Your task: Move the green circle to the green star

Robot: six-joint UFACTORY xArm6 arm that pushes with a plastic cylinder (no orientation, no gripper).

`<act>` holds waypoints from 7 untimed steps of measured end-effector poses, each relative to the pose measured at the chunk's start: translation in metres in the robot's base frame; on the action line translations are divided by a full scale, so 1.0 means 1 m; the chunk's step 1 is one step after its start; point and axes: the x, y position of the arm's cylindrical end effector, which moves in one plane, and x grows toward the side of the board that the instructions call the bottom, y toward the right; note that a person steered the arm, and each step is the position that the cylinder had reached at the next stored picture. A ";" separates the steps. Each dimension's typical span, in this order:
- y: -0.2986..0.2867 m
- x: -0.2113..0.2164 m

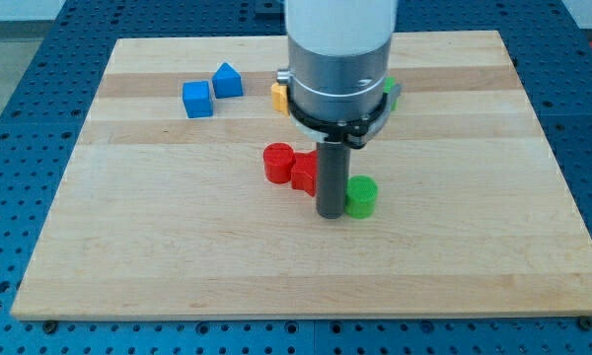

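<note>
Camera view, single frame; your desk (178, 266) is a pale wooden board on a blue perforated base (20, 59). The arm (337, 49) comes down from the far edge at centre, a white and grey cylinder that hides part of the desk behind it. No hand is fitted, so you have no open or closed state to log: the arm ends in a dark rod, and my tip (330, 214) sits on the desk near its centre.

Blocks, larger to smaller as they show:
- red cylinder (277, 162), just left of the rod, touching a second red block (303, 176) whose shape you cannot make out; that one is partly hidden by the rod.
- blue cube (197, 99) and blue pointed block (227, 80), side by side toward the far left corner.
- green circle (361, 195), touching my tip on its right side.
- orange block (278, 96), mostly hidden by the arm.
- green star (391, 91), only a sliver showing at the arm's right, well apart from the green circle toward the far edge.
</note>
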 end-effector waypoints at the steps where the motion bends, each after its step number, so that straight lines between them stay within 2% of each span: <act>1: 0.000 0.003; 2: 0.020 0.022; 7: -0.022 -0.004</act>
